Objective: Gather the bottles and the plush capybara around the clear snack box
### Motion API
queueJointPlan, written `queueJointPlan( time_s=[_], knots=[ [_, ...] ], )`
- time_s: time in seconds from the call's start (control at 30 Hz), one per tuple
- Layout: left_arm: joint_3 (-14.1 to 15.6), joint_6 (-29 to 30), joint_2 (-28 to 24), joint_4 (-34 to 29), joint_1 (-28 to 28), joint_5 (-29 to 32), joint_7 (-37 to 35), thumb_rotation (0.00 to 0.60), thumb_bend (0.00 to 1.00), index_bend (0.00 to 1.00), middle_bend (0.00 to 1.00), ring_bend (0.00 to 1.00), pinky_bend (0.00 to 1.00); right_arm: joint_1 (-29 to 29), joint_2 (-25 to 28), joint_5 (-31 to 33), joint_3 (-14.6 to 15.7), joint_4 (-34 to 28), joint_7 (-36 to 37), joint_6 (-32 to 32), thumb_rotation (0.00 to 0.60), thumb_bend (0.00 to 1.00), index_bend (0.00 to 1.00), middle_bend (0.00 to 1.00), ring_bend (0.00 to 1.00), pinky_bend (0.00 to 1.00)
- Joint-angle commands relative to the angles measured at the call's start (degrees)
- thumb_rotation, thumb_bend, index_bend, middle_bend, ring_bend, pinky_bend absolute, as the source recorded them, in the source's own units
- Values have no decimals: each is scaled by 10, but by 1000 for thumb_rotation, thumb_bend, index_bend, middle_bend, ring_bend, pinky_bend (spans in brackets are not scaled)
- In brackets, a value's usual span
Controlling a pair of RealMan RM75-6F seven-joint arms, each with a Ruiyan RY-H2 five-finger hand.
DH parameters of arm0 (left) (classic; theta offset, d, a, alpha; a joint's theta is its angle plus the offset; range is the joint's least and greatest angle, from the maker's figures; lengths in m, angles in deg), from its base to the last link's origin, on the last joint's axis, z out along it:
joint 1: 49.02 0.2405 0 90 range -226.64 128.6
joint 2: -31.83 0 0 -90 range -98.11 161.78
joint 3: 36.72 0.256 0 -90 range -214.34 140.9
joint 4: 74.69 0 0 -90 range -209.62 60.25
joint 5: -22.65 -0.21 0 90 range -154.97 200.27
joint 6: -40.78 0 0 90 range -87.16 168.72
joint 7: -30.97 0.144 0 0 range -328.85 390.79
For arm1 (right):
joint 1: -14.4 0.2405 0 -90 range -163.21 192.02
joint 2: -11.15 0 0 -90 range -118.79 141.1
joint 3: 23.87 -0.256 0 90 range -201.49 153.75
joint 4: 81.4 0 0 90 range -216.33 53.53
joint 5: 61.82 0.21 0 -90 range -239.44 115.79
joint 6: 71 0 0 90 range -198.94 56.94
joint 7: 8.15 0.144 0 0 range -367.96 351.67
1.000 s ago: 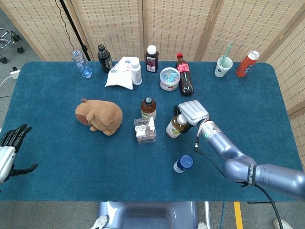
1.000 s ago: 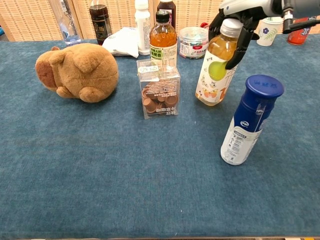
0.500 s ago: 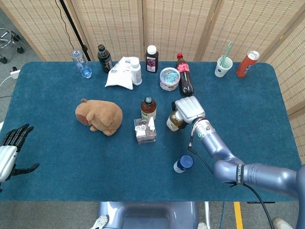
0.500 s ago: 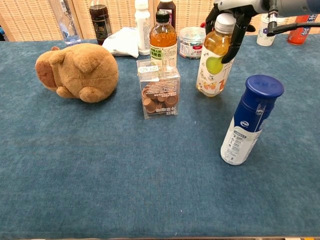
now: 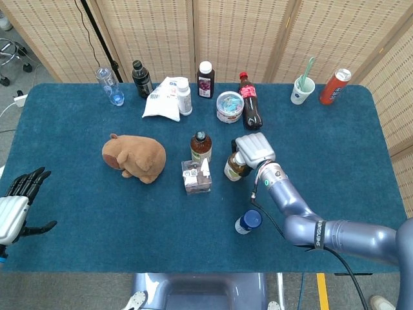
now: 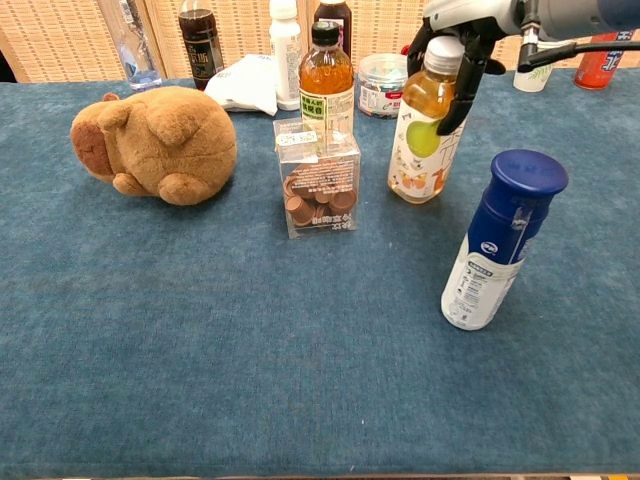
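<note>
Right hand (image 6: 455, 30) grips the cap end of the tilted yellow-juice plastic bottle (image 6: 422, 130), just right of the clear snack box (image 6: 318, 180). Set it upright w/ base flat on the table before release; avoid nudging the box. Left hand (image 5: 16, 203) open, idle.

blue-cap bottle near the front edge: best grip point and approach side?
Wrap the white lower body of the blue-cap bottle, below the wide blue top, coming from the robot's right. It stands upright and alone on the table, so that side looks open. The right hand is on the juice bottle; it must let go first.
</note>
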Motion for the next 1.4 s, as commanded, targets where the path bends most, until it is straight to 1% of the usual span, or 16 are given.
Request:
queueJointPlan(
  time_s=[0.03,0.3,0.33,0.4,0.43,0.47,0.53,0.57,0.67,0.73,1.03,1.1,1.17,1.27,1.33,1.4],
  knots=[
    [0,1,-1,1,1,-1,-2,600,147,0,0,0,0,4,-4,9,0,3,-5,2,600,692,504,534,613,756],
    [0,0,-3,4,2,-3,-10,600,147,0,0,0,0,10,-9,26,3,-1,-15,4,600,691,479,514,598,756],
    [0,1,-4,4,2,-3,-11,600,147,0,0,0,0,10,-8,28,3,-3,-16,3,600,664,465,500,590,756],
    [0,2,-4,5,3,-4,-13,600,147,0,0,0,0,12,-4,33,3,-9,-16,-5,600,468,417,448,554,753],
    [0,3,-4,5,3,-4,-13,600,147,0,0,0,0,13,-1,36,3,-11,-16,-8,600,282,378,396,511,741],
    [0,3,-4,5,4,-5,-14,600,147,0,0,0,0,14,1,38,4,-12,-16,-11,600,126,335,335,451,706],
    [0,4,-4,5,4,-6,-15,600,147,0,0,0,0,16,3,39,4,-15,-17,-12,600,8,273,244,346,621],
    [0,3,-4,6,4,-7,-16,600,147,0,0,0,0,16,4,37,4,-16,-17,-11,600,0,246,199,294,578],
    [1,3,-5,6,4,-8,-17,600,147,0,0,0,0,15,5,30,2,-18,-12,-7,600,0,210,118,196,469],
    [0,4,-5,6,4,-9,-18,600,147,0,0,0,0,14,7,26,2,-21,-12,-4,600,0,204,106,176,420],
    [1,3,-6,8,4,-12,-24,600,147,0,0,0,0,17,24,22,3,-49,-18,6,600,0,176,73,173,434],
    [1,3,-7,7,4,-12,-25,600,147,0,0,0,0,17,39,21,2,-73,-22,15,600,0,153,51,159,411],
    [1,1,-8,8,3,-13,-27,600,146,0,0,0,0,19,65,25,1,-108,-28,22,600,0,106,15,104,328],
    [2,2,-9,10,4,-16,-34,600,147,0,0,0,0,18,118,32,4,-171,-38,31,600,0,43,0,14,190],
    [2,4,-10,12,5,-17,-37,600,147,0,0,0,0,11,151,25,6,-208,-38,40,600,0,20,0,0,138],
    [3,5,-11,13,6,-19,-41,600,147,0,0,0,0,-5,188,7,8,-247,-30,47,600,0,7,0,0,113]
  ],
)
